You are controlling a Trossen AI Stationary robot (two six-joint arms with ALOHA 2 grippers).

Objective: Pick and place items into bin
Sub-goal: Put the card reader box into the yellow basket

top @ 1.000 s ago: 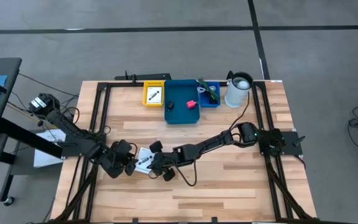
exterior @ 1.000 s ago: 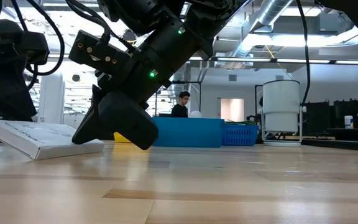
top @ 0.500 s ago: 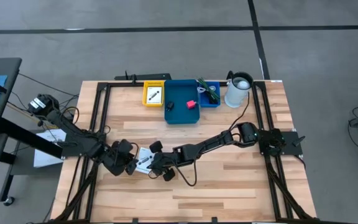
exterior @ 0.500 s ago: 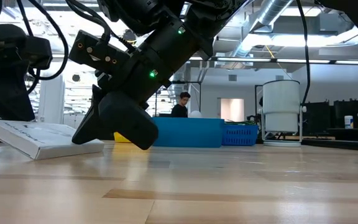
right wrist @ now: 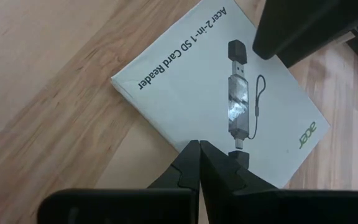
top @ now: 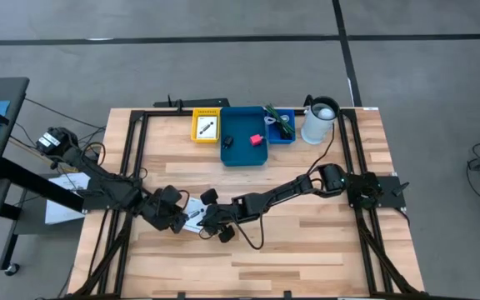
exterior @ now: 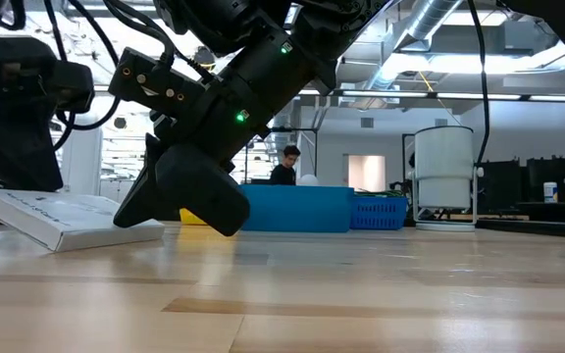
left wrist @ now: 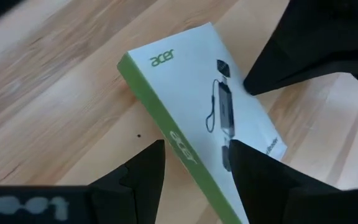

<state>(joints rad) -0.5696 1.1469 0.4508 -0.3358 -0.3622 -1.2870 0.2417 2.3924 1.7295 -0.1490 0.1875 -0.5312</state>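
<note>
A white flat Acer card-reader box (top: 192, 214) lies tilted on the wooden table, left of centre. My left gripper (left wrist: 194, 171) stands open at the box's left. One finger is over the printed top, the other is beside the green long side (left wrist: 179, 144). My right gripper (right wrist: 199, 149) is shut at the box's right side. A blue bin (top: 233, 158) at the far edge holds a pink-red block (top: 257, 139) and a small black piece (top: 228, 142). A green stringy piece (top: 280, 123) lies in a small blue basket beside it. My right gripper meets the box with its shut fingertips (left wrist: 248, 84) at the top's edge (right wrist: 188, 138) on the side toward the table's right. The fingers slant down from the right. The box stays tilted on the table. My left gripper: whether its fingers touch the box, I cannot tell.
A yellow tray (top: 206, 127) with a printed card stands left of the bin. A white cylinder (top: 319, 121) stands at the far right. Black frame rails (top: 132, 158) run along both table sides. A person (exterior: 284, 163) shows in the room behind.
My left gripper has swung a little toward the table's right, closer over the box, still open. The box and my right gripper have kept still.
</note>
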